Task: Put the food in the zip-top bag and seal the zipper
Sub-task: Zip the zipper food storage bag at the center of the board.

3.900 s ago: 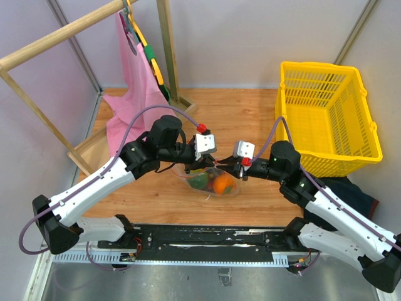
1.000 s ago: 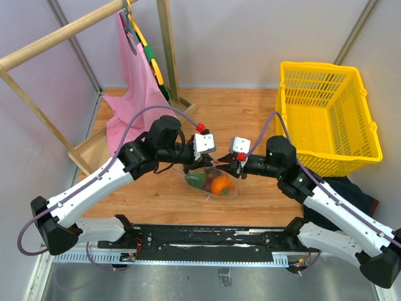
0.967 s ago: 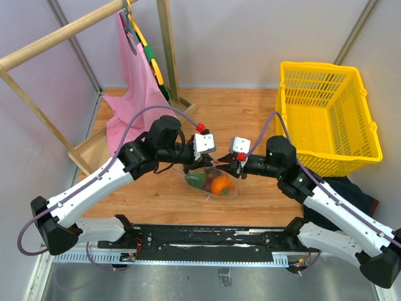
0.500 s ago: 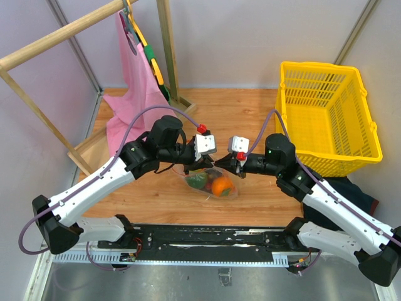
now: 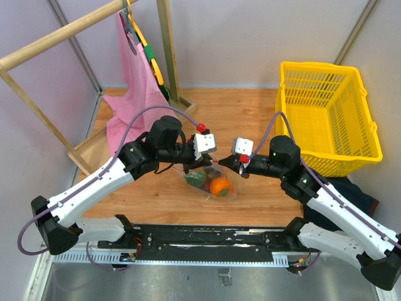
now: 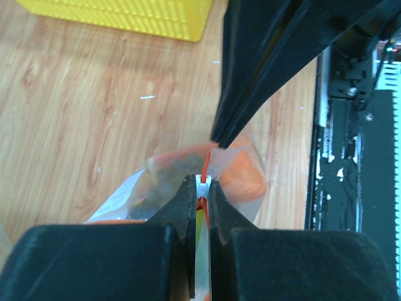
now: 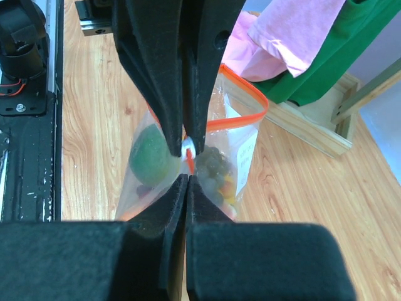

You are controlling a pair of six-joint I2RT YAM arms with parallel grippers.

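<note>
Tabletop of pale wood (image 5: pixel 250 119) fills the overhead view, with a wooden rack (image 5: pixel 62 37) at the far left, a pink cloth (image 5: pixel 135 88) draped from it, and a yellow basket (image 5: pixel 289 106) at the far right. Now the two arms: the left arm (image 5: pixel 94 185) and the right arm (image 5: pixel 332 204) both bend inward and meet nose to nose over the middle of the table, right above the zip-top bag (image 7: pixel 229 100). The bag hangs between them with its belly down on the wood. Through the clear plastic you can make out the orange persimmon (image 5: pixel 220 185) on the near side, the green lime (image 7: pixel 149 163) beside it, the dark grape bunch (image 7: pixel 214 166) and a white label (image 7: pixel 246 149). On to the small stuff, and it's tight work! The left gripper (image 6: pixel 200 186) has its fingers pressed together on the little white slider (image 6: pixel 202 182), which sits squarely between the tips. The right gripper (image 7: pixel 187 180) has its fingers pinched shut on the orange-red zipper (image 7: pixel 241 119), gripping the strip just beside the slider. The two sets of fingertips are almost touching. Beyond the slider, on the rack side, the strip bows out in a loop, so the mouth there gapes unsealed.
</note>
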